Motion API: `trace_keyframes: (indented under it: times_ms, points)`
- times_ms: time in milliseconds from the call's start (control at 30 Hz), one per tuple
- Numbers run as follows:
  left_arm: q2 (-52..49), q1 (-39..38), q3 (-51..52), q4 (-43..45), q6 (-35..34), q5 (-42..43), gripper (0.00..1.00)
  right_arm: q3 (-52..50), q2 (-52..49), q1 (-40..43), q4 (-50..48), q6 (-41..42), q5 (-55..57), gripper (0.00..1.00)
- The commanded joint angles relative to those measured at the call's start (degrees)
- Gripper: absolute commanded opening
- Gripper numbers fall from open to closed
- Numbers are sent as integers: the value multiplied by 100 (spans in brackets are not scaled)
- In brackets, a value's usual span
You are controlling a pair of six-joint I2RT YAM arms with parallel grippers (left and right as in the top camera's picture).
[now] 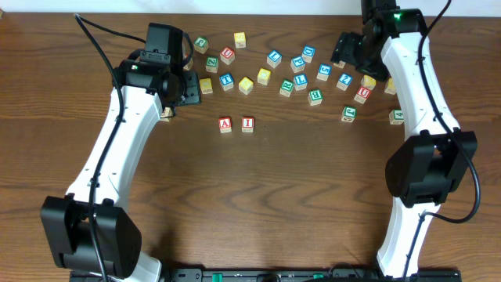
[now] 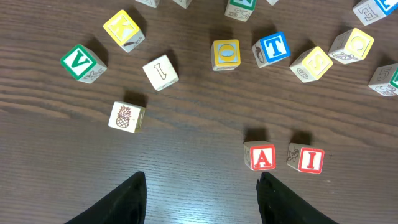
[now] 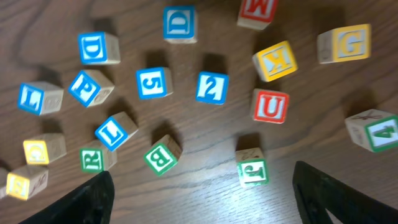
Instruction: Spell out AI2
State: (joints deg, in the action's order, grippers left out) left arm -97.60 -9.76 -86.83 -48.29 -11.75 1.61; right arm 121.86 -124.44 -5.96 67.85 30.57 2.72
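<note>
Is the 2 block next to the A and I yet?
No, only the A block and I block stand together; no third block touches them.

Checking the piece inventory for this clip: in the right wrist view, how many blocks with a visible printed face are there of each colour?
Blue-faced blocks: 7
Green-faced blocks: 4
Yellow-faced blocks: 4
Red-faced blocks: 2
Total: 17
</note>
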Motion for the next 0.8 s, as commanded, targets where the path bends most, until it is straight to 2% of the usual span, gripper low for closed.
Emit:
trace_keyframes:
  times_ms: [0, 167, 367, 767]
  points:
    - [61, 15, -68, -39, 94, 35, 56, -20, 28, -9, -22, 341, 302, 82]
    - [61, 15, -61, -55, 92, 37, 56, -70, -133, -9, -39, 398, 297, 80]
    - [61, 15, -61, -59, 94, 37, 56, -81, -374, -13, -68, 439, 299, 68]
    - [61, 15, -61, -79, 92, 37, 56, -81, -1071, -9, -297, 479, 297, 58]
